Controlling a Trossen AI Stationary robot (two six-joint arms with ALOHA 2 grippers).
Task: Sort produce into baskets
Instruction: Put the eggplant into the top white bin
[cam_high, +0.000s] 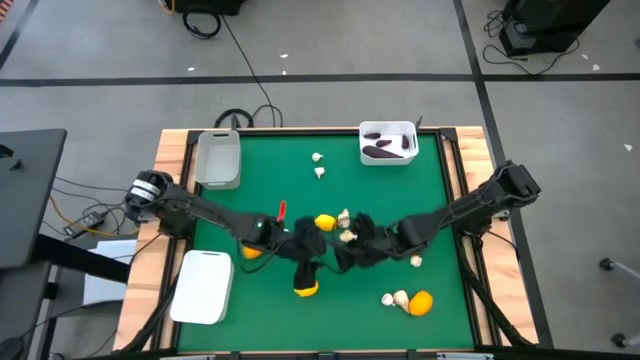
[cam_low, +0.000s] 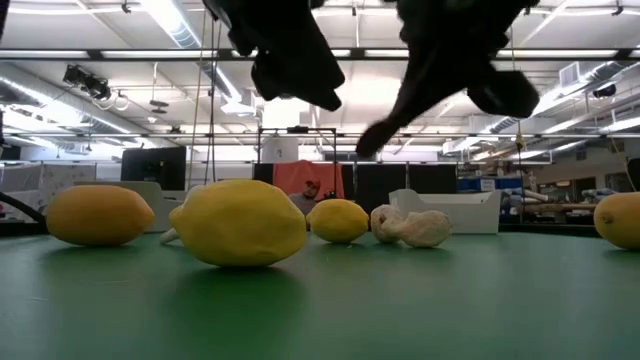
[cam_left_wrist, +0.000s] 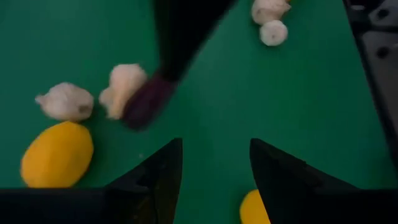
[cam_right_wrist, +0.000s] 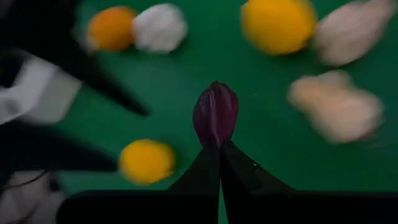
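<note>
My right gripper (cam_right_wrist: 219, 148) is shut on a dark purple eggplant piece (cam_right_wrist: 215, 115) above the green mat, near the table's middle (cam_high: 352, 248). My left gripper (cam_left_wrist: 214, 163) is open and empty, just left of it (cam_high: 310, 255); in its wrist view the eggplant (cam_left_wrist: 148, 102) shows next to a garlic bulb (cam_left_wrist: 127, 87). Both grippers hang above the mat in the low view, the left (cam_low: 290, 60) and the right (cam_low: 450, 60). A lemon (cam_high: 325, 222) and two garlic bulbs (cam_high: 346, 226) lie just beyond them. Another lemon (cam_high: 306, 289) lies on the near side. My right gripper pinches the eggplant's near end (cam_right_wrist: 215, 135) between its two fingertips. The eggplant sticks out forward past the fingers, in line with them, and is lifted clear of the mat.
A white basket (cam_high: 388, 155) at the far right holds eggplant pieces. A greyish basket (cam_high: 218, 158) stands at the far left, a white one (cam_high: 203, 285) at the near left. A lemon (cam_high: 250, 252), an orange fruit (cam_high: 422, 303) and garlic bulbs (cam_high: 396, 298) (cam_high: 318, 165) lie scattered.
</note>
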